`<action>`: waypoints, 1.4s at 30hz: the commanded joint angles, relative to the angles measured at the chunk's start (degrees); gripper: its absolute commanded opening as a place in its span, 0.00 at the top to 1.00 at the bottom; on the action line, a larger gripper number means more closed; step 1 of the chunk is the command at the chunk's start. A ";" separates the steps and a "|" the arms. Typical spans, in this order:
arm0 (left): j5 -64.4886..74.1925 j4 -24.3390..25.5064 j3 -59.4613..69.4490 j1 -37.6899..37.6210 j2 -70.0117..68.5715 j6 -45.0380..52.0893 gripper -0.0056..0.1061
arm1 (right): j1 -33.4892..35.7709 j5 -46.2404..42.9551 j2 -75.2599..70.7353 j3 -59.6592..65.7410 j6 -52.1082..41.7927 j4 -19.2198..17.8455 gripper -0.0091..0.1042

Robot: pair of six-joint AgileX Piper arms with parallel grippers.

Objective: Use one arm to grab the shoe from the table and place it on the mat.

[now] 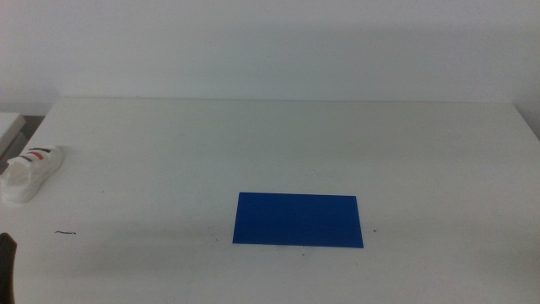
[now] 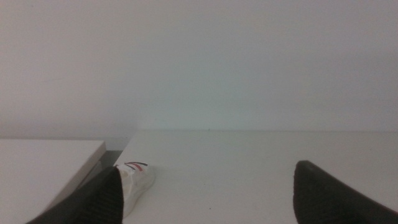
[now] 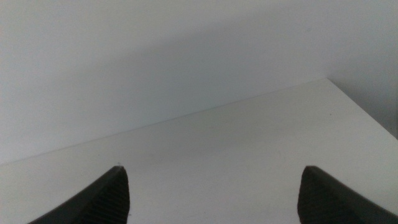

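Observation:
The white shoe (image 1: pixel 32 173) with dark and red straps lies at the far left edge of the table (image 1: pixel 278 143). The deep blue mat (image 1: pixel 298 219) lies flat near the middle front of the table, well right of the shoe. My left gripper (image 2: pixel 205 196) is open, raised at the front left; a dark tip of it shows in the middle view (image 1: pixel 7 266). In the left wrist view the shoe (image 2: pixel 138 177) sits ahead, beside one jaw. My right gripper (image 3: pixel 211 199) is open over bare table, out of the middle view.
A small dark squiggle (image 1: pixel 66 232) lies on the table in front of the shoe. A white surface (image 1: pixel 8 127) stands just beyond the table's left edge; it also shows in the left wrist view (image 2: pixel 43 165). A pale wall rises behind the table.

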 commanded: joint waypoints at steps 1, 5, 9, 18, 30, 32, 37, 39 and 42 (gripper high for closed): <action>0.32 0.05 -0.74 -0.01 0.44 -1.70 0.11 | 0.10 -0.50 -0.27 0.14 -0.32 -0.34 0.22; 13.75 -0.53 -13.58 -0.01 13.44 -2.19 0.11 | 0.10 -0.50 -0.27 0.14 -0.32 -0.34 0.22; 31.14 -0.28 -31.90 -0.01 31.12 -1.90 0.11 | 0.10 -0.50 -0.27 0.14 -0.32 -0.34 0.22; 52.17 3.51 -63.82 0.12 64.45 3.04 0.11 | 0.10 -0.50 -0.27 0.14 -0.32 -0.34 0.22; 62.44 -10.56 -87.79 14.69 98.05 23.47 0.11 | 0.10 -0.50 -0.27 0.14 -0.32 -0.34 0.22; 60.64 -10.30 -89.37 16.16 102.45 25.49 0.11 | 0.10 -0.50 -0.27 0.14 -0.32 -0.34 0.22; 53.54 -10.66 -90.46 17.80 110.52 30.28 0.11 | 0.10 -0.50 -0.27 0.14 -0.32 -0.34 0.22; 50.55 -10.66 -90.46 17.80 112.77 30.96 0.11 | 0.10 -0.50 -0.27 0.14 -0.32 -0.34 0.22; 46.90 -10.94 -90.46 17.80 115.82 31.79 0.11 | 0.10 -0.50 -0.27 0.14 -0.32 -0.34 0.22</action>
